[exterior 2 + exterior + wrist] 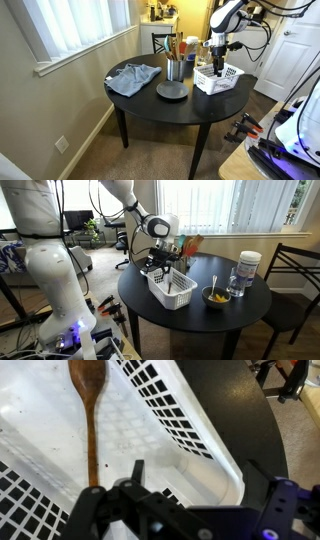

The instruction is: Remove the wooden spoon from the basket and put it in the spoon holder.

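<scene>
The wooden spoon (pixel 91 430) lies flat on the floor of the white mesh basket (pixel 190 430), bowl end away from me, handle running toward my left finger. My gripper (pixel 195 470) is open and empty, low over the basket, with the spoon off to the left of the jaws. In both exterior views the gripper (pixel 160 266) (pixel 217 62) hangs just above the basket (pixel 172 290) (pixel 220 80). The spoon holder (pixel 180 263) (pixel 175 68), with brown utensils fanning out, stands beside the basket on the round black table (pixel 200 320).
A dark bowl (pixel 216 298) with a pale utensil, a clear glass (pixel 236 281) and a white-lidded jar (pixel 249 267) stand near the basket. A grey cloth (pixel 133 78) and a dark round plate (pixel 172 91) lie near the holder. A chair (pixel 296 275) stands at the table.
</scene>
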Controlling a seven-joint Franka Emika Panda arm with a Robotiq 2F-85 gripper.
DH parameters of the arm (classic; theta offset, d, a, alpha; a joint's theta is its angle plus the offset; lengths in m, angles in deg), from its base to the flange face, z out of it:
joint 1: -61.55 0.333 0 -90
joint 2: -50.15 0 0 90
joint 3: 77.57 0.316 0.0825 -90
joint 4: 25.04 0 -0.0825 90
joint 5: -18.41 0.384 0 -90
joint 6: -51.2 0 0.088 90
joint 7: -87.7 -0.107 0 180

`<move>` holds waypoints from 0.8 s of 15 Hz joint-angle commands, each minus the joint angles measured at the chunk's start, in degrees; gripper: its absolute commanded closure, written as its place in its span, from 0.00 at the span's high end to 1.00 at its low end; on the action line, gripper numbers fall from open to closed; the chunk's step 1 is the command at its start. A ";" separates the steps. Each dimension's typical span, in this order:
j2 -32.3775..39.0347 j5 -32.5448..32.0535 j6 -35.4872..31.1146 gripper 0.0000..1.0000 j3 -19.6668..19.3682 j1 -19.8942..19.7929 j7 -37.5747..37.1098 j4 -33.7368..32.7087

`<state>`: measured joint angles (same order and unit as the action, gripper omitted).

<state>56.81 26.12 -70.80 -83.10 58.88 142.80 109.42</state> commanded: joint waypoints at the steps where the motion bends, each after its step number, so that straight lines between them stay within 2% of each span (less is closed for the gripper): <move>1: 3.23 0.68 -0.56 1.00 1.39 -2.12 4.49 -2.89; 7: 5.46 0.23 -1.86 1.00 2.18 -2.75 4.81 -5.41; 12: 6.59 -1.25 -7.87 1.00 2.03 -3.21 2.79 -4.77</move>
<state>62.57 26.00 -75.58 -81.82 57.07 146.04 104.24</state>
